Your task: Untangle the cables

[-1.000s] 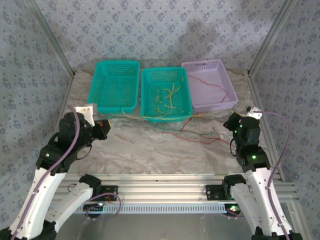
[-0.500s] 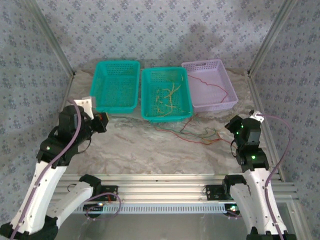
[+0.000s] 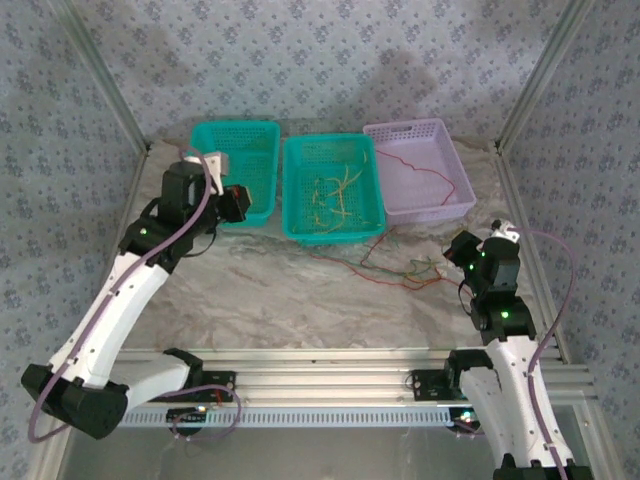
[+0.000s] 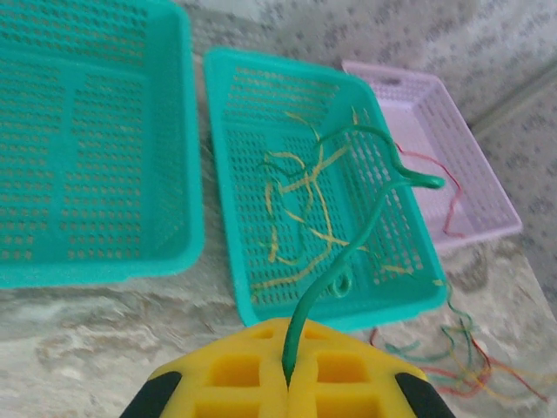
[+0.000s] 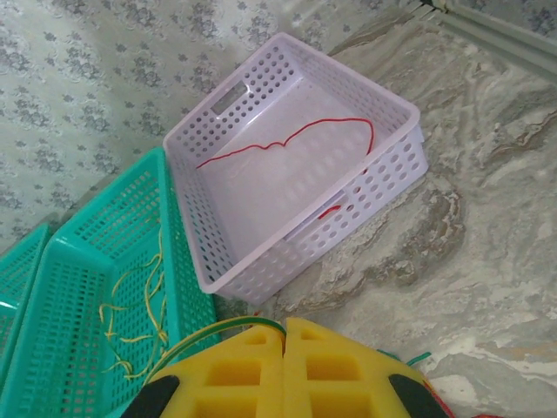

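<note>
Soft, even lighting is recorded in all views. A broad faint shadow is noted on the back wall (image 3: 400, 75) at 1 o'clock. Yellow fingers (image 4: 235, 374) at 6 o'clock in wrist views are rendered slightly blurred.

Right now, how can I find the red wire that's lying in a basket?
Three baskets sit in a row at the far side of the table; go to the purple basket at the right end. The red wire wiggles across its floor, the only wire in there. The teal basket beside it holds yellow wires, and the tangle on the table mixes colours.
</note>
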{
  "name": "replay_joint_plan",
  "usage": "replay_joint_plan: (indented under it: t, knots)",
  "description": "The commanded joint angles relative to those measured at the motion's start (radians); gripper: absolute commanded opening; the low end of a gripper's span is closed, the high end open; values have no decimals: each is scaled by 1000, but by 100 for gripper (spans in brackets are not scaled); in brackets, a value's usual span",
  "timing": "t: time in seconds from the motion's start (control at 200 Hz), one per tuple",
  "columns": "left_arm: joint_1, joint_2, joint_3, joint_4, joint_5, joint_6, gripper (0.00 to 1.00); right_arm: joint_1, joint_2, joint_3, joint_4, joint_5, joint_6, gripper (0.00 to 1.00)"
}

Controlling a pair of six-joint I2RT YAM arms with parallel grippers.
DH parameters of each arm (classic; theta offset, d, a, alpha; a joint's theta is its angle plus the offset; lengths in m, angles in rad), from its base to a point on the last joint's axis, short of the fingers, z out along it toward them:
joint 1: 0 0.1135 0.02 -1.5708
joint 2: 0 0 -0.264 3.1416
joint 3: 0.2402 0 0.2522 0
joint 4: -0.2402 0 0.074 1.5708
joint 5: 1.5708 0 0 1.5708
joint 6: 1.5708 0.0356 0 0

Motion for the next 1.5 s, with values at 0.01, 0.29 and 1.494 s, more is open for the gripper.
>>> replay_joint_plan:
  t: [0.01,0.29,1.494]
  knots:
    - [80,63,45,46,-87,-37,0,10,-8,-11,47,-60,5,0]
    - [204,365,179,4,-150,-120,0,54,-3,2,76,-75,5,0]
    - [112,610,519,-213,-102,-64,84,128,-37,82,28,-88,-82,0]
